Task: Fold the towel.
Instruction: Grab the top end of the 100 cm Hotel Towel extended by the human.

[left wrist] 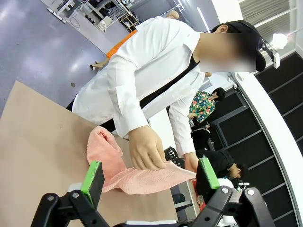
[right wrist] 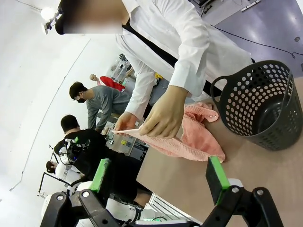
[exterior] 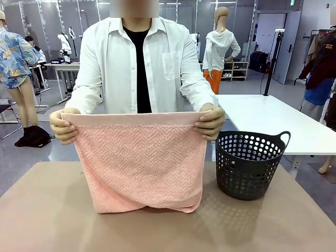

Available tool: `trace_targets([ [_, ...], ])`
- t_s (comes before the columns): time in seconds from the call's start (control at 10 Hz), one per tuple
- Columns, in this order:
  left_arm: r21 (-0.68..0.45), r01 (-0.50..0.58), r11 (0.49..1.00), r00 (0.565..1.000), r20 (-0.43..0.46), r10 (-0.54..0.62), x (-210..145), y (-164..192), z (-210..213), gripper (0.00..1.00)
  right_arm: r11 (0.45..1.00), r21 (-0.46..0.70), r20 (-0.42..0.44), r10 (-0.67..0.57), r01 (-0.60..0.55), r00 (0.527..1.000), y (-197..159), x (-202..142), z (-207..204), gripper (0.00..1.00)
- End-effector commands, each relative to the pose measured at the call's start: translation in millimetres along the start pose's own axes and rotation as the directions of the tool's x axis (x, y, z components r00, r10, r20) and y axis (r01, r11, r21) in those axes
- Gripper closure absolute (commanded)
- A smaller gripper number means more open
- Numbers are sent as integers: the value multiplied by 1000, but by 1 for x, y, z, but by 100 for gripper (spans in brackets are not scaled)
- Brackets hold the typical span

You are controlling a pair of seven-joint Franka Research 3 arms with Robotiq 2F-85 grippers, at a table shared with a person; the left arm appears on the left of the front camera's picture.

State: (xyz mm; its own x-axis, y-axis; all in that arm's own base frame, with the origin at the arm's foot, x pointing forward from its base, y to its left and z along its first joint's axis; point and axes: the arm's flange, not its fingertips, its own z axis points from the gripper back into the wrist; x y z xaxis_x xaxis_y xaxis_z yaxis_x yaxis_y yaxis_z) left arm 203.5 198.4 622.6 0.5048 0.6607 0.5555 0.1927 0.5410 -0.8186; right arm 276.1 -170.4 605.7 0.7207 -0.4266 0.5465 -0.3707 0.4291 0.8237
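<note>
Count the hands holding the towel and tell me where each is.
2. One hand grips the towel's top corner on the basket side; the other hand grips the opposite top corner. None seem hidden.

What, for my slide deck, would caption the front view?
Person holds pale salmon-pink terry towel by its top corners beside dark perforated basket.

The towel (exterior: 140, 163) is matt terry cloth, rough with a herringbone weave, and its top band is smooth. The basket (exterior: 251, 168) is dark, matt plastic. The desk (exterior: 47, 220) has a smooth, matt tan top. The person's shirt (exterior: 105, 58) is smooth white cloth.
</note>
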Motion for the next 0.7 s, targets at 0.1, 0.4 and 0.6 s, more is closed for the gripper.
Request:
trace_targets([
  [0.1, 14, 32, 999, 1000, 0, -32, 10, -7, 2, 0, 999, -31, -10, 37, -38, 999, 2, 1, 1, 0],
  [0.4, 104, 428, 898, 900, -141, -412, 41, -103, -2, 0, 910, -187, -140, 348, -370, 927, 84, 39, -8, 0],
  [0.6, 133, 654, 744, 744, -287, -603, 36, -168, -36, 0, 833, -195, -267, 463, -518, 845, 138, 50, -48, 0],
])
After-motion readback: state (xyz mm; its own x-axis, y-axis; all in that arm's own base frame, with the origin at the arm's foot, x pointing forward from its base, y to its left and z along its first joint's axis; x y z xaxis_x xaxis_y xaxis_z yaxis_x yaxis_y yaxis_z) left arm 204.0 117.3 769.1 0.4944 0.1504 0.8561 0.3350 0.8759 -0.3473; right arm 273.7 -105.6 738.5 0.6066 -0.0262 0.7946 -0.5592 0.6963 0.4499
